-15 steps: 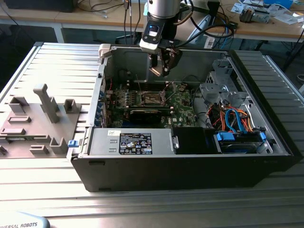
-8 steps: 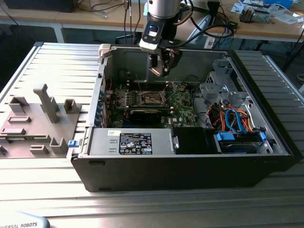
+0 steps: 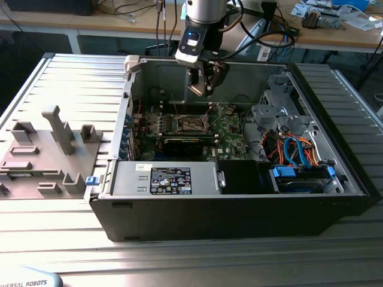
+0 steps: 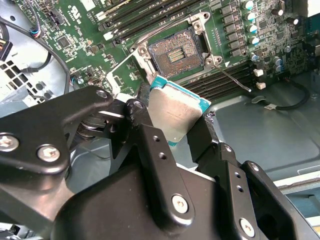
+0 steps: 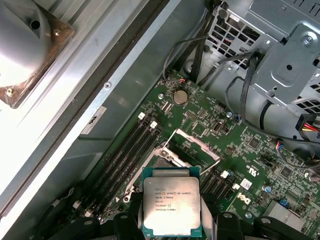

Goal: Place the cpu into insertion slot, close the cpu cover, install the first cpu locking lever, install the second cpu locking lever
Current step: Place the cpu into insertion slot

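The chip (image 5: 171, 207) is gripped by two opposite edges in the gripper (image 3: 203, 81), which is closed onto it, above and apart from the bare socket (image 4: 175, 50). The cover (image 5: 197, 142) is raised. Risk: if the chip is lowered tilted or offset, the socket could be damaged or the cover struck.

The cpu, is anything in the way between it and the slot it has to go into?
Nothing visible is in the way. The cpu, held in the gripper, hangs above the board. The insertion slot lies bare, and the cpu cover is swung up off it.
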{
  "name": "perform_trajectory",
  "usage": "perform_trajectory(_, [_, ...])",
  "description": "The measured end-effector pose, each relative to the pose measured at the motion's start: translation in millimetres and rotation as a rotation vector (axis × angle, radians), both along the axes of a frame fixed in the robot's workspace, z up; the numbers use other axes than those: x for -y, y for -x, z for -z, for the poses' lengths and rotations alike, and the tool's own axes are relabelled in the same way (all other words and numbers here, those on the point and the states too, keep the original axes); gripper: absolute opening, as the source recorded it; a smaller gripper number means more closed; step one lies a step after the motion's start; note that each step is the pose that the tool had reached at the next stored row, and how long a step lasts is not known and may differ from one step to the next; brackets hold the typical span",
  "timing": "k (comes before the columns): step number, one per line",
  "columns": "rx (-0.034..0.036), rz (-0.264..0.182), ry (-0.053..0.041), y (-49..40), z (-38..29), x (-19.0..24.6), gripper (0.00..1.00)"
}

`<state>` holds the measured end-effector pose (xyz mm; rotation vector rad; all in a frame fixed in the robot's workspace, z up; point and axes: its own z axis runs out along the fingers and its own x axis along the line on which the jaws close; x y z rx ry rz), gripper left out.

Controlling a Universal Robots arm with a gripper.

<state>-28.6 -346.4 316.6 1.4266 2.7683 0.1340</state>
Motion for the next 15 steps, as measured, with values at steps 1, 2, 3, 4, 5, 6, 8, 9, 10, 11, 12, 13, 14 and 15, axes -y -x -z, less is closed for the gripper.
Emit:
perform_trajectory(1, [0.0000,0.000,0.0000,0.0,0.0,0.0,0.54])
perform_trajectory(2, [0.0000,0.001,0.0000,0.0,0.1,0.0,0.54])
perform_trajectory(3, [0.0000,0.002,0.0000,0.0,0.1,0.0,0.54])
perform_trajectory(4, [0.0000,0.002,0.0000,0.0,0.1,0.0,0.54])
perform_trajectory(5, [0.0000,0.003,0.0001,0.0,0.1,0.0,0.54])
perform_trajectory(6, [-0.0001,0.003,0.0000,0.0,0.2,0.0,0.54])
perform_trajectory(8, [0.0000,0.005,0.0000,0.0,0.2,0.0,0.54])
perform_trajectory(9, [0.0000,0.006,0.0000,0.0,0.3,0.0,0.54])
perform_trajectory(10, [0.0000,0.006,0.0000,0.0,0.3,0.0,0.54])
perform_trajectory(11, [0.0000,0.007,0.0000,0.0,0.3,0.0,0.54])
perform_trajectory(12, [0.0000,0.008,0.0000,0.0,0.4,0.0,0.54])
perform_trajectory(13, [-0.0001,0.009,0.0001,0.0,0.4,0.0,0.54])
perform_trajectory(14, [0.0000,0.010,0.0000,0.0,0.5,0.0,0.54])
perform_trajectory(15, [0.0000,0.011,0.0000,0.0,0.6,0.0,0.54])
